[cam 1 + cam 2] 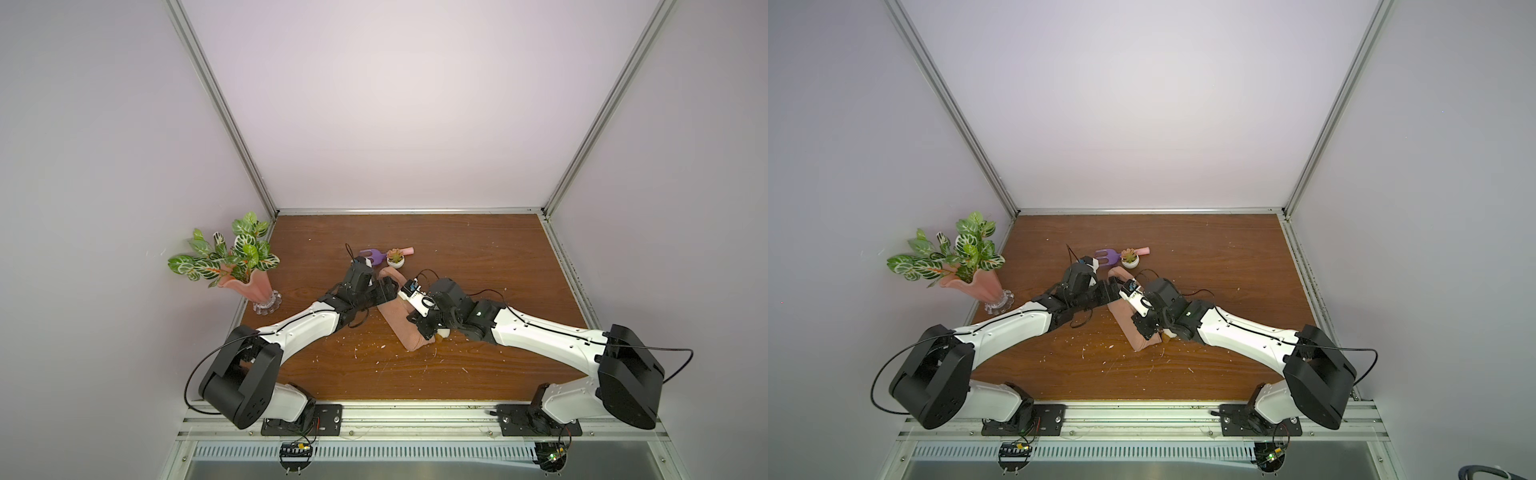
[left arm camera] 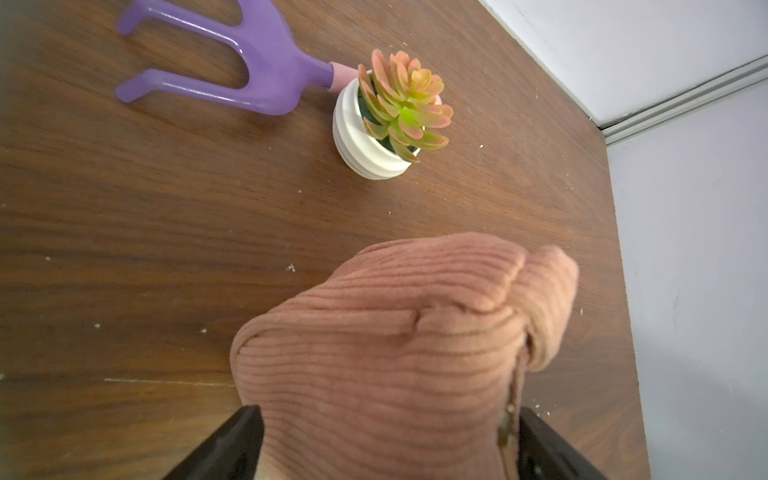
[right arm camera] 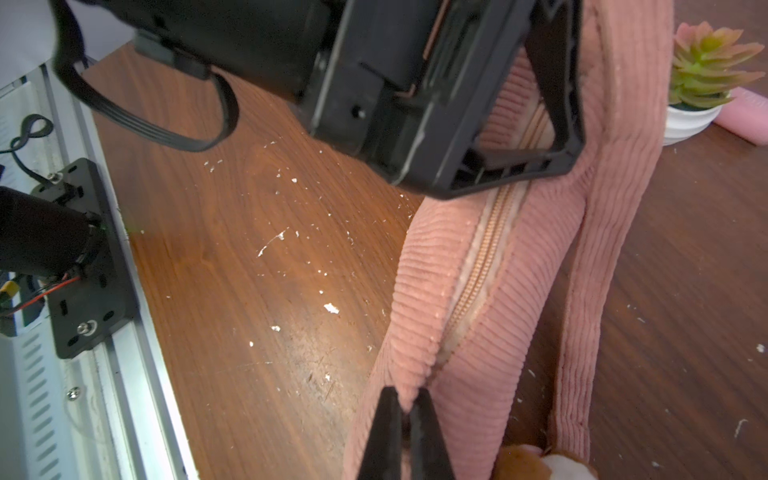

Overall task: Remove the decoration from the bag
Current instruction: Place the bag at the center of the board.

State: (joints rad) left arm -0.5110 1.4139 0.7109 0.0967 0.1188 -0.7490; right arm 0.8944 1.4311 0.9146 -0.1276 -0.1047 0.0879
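The bag (image 1: 393,316) (image 1: 1122,314) is a salmon-pink corduroy pouch lying slantwise on the wooden table in both top views. My left gripper (image 1: 387,289) (image 2: 384,419) is open astride its far end. The bag (image 2: 395,353) fills the gap and the black fingers (image 2: 245,440) lie against its sides. My right gripper (image 1: 424,329) (image 3: 405,395) is shut on a fold of bag (image 3: 519,266) fabric beside the zipper's near end. The decoration (image 1: 443,332) (image 3: 540,461), a small cream and brown plush, sits at the bag's near end just beside the right gripper. Most of it is hidden.
A purple garden fork (image 1: 372,255) (image 2: 249,54) and a small succulent in a white pot (image 1: 395,258) (image 2: 386,124) lie just beyond the bag. A pink vase with leaves (image 1: 245,286) stands at the left edge. White crumbs are scattered over the table's front.
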